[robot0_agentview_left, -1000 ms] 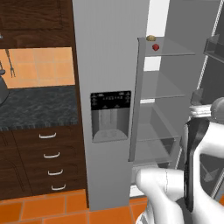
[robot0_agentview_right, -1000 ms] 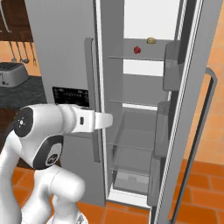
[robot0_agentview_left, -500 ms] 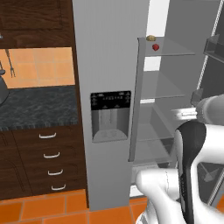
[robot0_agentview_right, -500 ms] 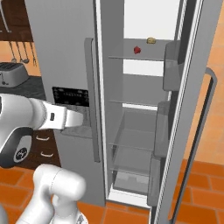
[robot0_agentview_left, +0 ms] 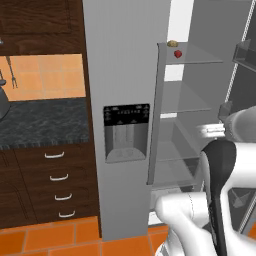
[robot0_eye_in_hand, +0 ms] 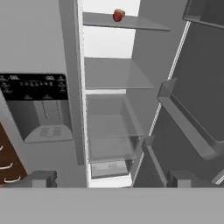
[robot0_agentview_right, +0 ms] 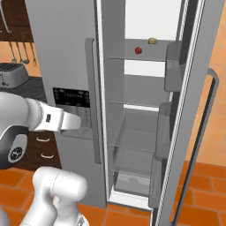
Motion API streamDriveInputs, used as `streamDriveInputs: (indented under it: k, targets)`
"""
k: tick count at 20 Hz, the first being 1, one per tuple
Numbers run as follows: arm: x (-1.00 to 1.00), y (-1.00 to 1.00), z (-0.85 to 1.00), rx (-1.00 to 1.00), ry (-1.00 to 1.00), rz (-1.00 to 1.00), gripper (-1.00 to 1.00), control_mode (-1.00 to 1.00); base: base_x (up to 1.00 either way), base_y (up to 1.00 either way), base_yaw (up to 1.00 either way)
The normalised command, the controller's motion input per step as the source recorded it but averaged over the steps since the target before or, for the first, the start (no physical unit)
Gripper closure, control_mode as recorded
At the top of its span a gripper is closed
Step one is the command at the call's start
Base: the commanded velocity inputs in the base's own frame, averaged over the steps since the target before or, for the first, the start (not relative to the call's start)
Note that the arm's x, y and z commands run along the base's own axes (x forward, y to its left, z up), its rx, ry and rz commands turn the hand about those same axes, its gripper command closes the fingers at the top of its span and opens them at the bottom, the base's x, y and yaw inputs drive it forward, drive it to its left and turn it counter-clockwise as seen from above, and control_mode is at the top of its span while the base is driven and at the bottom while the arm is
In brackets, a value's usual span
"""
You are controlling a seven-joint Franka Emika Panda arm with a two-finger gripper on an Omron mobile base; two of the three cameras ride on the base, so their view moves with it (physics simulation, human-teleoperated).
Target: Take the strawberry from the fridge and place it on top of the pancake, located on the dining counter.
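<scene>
The fridge (robot0_agentview_left: 125,60) (robot0_agentview_right: 62,44) (robot0_eye_in_hand: 35,39) stands with its right door swung open and grey shelves showing. On the top shelf lies the small red strawberry (robot0_agentview_left: 178,54) (robot0_agentview_right: 138,50) (robot0_eye_in_hand: 117,16), with a tan-yellow lump (robot0_agentview_left: 172,43) (robot0_agentview_right: 152,41) just behind it. In the hand view my gripper (robot0_eye_in_hand: 111,179) is open, with nothing between its dark fingertips (robot0_eye_in_hand: 39,178). It looks into the fridge from well below and short of the strawberry. The pancake and the dining counter are out of view.
The open door (robot0_agentview_right: 194,110) with its bins (robot0_eye_in_hand: 188,127) stands to the right of the shelves. Left of the fridge are dark wood drawers (robot0_agentview_left: 55,185), a black counter (robot0_agentview_left: 40,122) and a toaster (robot0_agentview_right: 11,73). The floor is orange tile.
The forearm has drawn back, leftward in both base views. The fridge, strawberry and open jaws are unchanged.
</scene>
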Motion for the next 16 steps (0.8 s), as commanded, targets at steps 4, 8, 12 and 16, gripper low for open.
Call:
streamDriveInputs:
  k: [4,8,12,16]
  targets:
    - [0.04,0.0,-0.27,0.0,0.06,-0.01,-1.0,1.0,0.09,0.0,0.0]
    - [0.0,0.0,0.0,0.0,0.0,0.0,-1.0,1.0,0.69,-0.28,-0.16]
    - [0.0,0.0,0.0,0.0,0.0,0.0,-1.0,1.0,0.71,-0.24,-0.34]
    - [0.0,0.0,0.0,0.0,0.0,0.0,-1.0,1.0,0.52,-0.45,-0.38]
